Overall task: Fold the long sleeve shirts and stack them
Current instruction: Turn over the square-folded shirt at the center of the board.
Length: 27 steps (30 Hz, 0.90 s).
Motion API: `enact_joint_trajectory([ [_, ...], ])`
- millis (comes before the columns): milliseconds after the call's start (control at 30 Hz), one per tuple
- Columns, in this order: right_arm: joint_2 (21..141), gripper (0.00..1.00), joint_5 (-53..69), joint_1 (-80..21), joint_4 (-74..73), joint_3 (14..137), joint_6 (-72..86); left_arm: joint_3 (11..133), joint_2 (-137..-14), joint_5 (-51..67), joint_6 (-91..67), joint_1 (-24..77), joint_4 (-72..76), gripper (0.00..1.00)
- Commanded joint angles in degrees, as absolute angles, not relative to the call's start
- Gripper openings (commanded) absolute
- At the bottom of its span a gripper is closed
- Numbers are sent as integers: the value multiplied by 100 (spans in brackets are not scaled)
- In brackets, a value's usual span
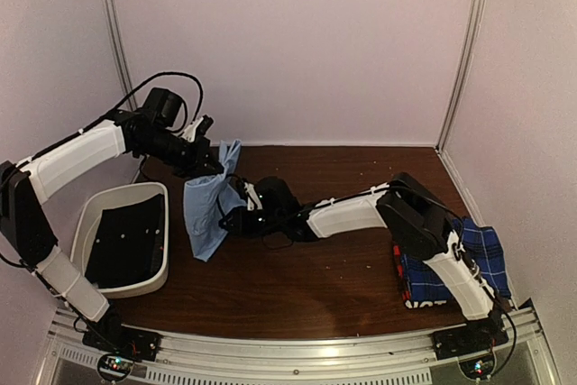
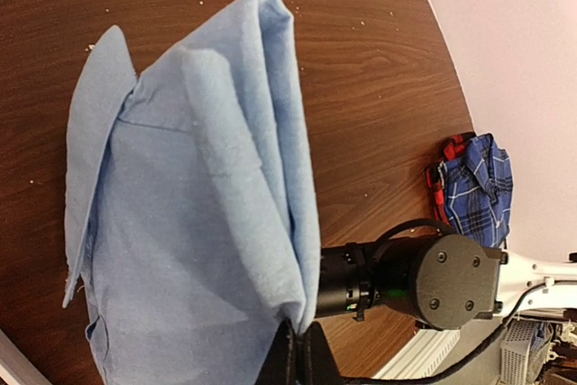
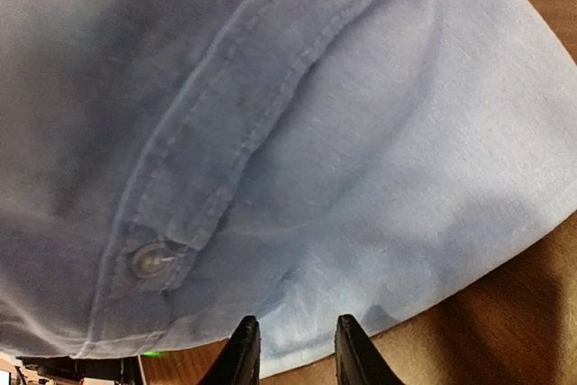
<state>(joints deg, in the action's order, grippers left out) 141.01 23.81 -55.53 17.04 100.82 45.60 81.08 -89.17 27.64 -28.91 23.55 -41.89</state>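
- From above, the left pincer [image 1: 219,167] is raised over the table [image 1: 306,286] and pinches the top of the light blue shirt [image 1: 206,214], which hangs below it beside the white bin [image 1: 90,214].
- The right pincer [image 1: 231,217] reaches in against the hanging shirt's right side. The plaid shirt [image 1: 482,254] lies well apart at the right edge, on top of a red shirt [image 1: 404,284].
- On the left wrist view, the left pincer [image 2: 299,342] is closed tight on a bunched edge of the light blue shirt [image 2: 198,214]. The plaid shirt [image 2: 478,188] and the red shirt [image 2: 440,161] lie far off.
- On the right wrist view, the right pincer [image 3: 294,324] stands a little apart with the lower hem of the light blue shirt [image 3: 379,169] at its tips. I cannot tell whether they touch.
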Motion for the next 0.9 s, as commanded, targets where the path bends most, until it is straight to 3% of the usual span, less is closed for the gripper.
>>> enact_joint_trajectory([
  [0, 13342, 31, 2467, -5513, 2192, 9774, 4347, 8026, -8811, 2841, -3004, 2424, -3806, 0],
  [367, 10970, 30, 1500, -5044, 1374, 7530, 4218, 8015, -8886, 2289, -3270, 2942, -3720, 0],
  [533, 9420, 36, 1025, -4548, 671, 6351, 4156, 8282, -9410, 1474, -3904, 4054, -3432, 0],
  [667, 8362, 41, 783, -4085, 87, 5589, 4085, 9009, -10623, 1108, -4479, 5166, -2995, 0],
  [800, 7608, 51, 707, -3725, -316, 4994, 4005, 10419, -11932, 1278, -4644, 5748, -2998, 36],
  [867, 7543, 55, 699, -3714, -526, 4903, 3915, 10706, -12092, 1255, -4691, 5778, -2988, 46],
])
